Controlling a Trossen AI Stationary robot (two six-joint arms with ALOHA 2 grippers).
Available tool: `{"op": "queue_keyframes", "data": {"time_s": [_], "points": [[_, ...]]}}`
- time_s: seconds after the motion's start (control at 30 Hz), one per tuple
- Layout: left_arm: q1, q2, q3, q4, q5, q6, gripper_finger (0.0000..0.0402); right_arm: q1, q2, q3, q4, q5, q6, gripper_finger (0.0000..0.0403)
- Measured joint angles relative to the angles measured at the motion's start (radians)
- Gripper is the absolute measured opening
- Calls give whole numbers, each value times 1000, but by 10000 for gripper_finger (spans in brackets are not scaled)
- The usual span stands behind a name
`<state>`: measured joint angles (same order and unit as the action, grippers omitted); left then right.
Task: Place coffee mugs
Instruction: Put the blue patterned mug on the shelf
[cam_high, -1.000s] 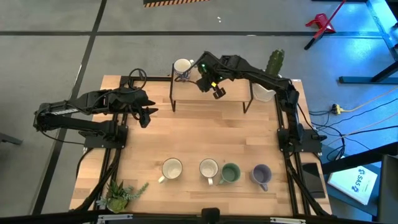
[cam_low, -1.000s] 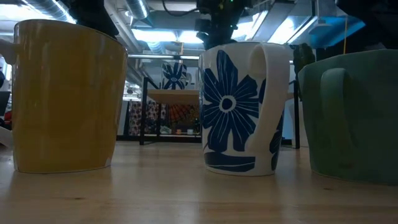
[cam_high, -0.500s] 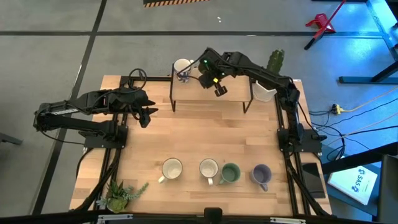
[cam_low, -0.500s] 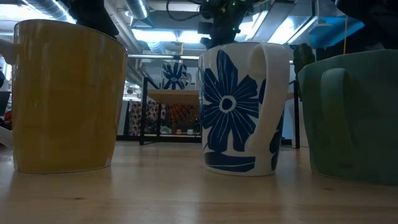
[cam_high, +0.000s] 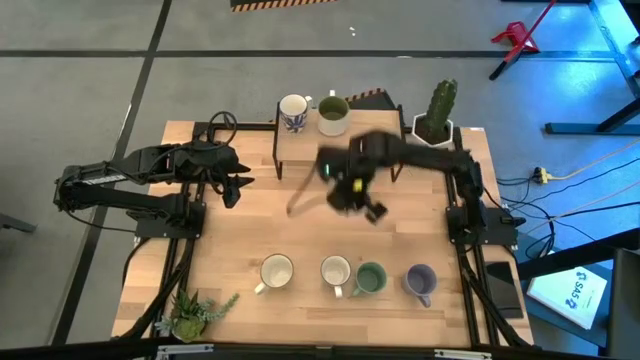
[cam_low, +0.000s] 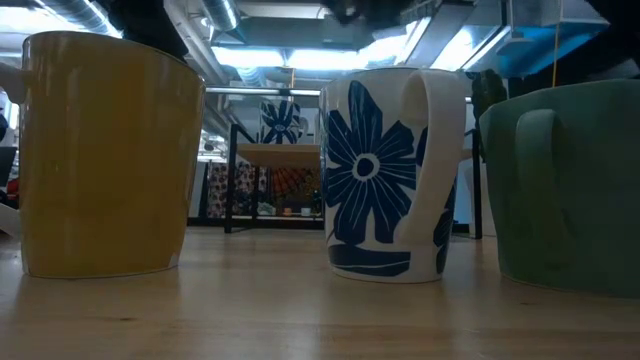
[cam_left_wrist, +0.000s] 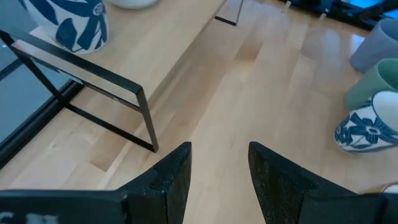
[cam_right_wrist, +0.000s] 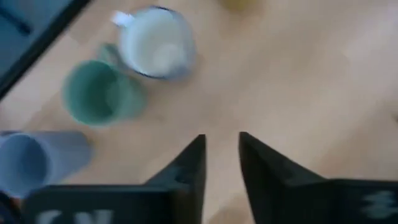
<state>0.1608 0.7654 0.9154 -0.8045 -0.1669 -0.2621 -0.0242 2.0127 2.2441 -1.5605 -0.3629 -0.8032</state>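
We see two mugs on the raised rack at the desk's (cam_high: 300, 230) far edge: a white and blue mug (cam_high: 293, 110) and, just beside it, the olive green mug (cam_high: 333, 114). Four more stand in a row near the front edge: the pale yellow mug (cam_high: 275, 272), a second blue-patterned mug (cam_high: 336, 272), the teal green mug (cam_high: 371, 278) and the lavender mug (cam_high: 420, 281). Our right tool (cam_high: 368, 208) hangs blurred over mid-desk, fingers narrowly parted and empty. Our left tool (cam_high: 234, 190) waits at the left side, parted and empty.
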Motion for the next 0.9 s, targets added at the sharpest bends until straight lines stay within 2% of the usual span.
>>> {"op": "queue_keyframes", "data": {"time_s": [0.07, 0.17, 0.27, 0.5, 0.67, 0.9], "points": [[0, 0, 0, 0, 5, 18, 153, 83, -7, 3, 20, 48, 25, 128], [0, -3, 0, 0, 13, 54, 153, 183, -3, 2, 18, 183, 48, 167], [0, -2, 0, 0, 30, 87, 153, 217, 8, 2, 53, 189, 109, 187], [0, -8, 0, -27, 65, 109, 153, 266, 36, -10, 107, 219, 276, 180], [0, -8, 0, -34, 142, 138, 153, 340, 37, -84, 177, 274, 331, 173], [0, -9, 0, -35, 168, 140, 153, 433, 36, -257, 305, 264, 358, 173]]}}
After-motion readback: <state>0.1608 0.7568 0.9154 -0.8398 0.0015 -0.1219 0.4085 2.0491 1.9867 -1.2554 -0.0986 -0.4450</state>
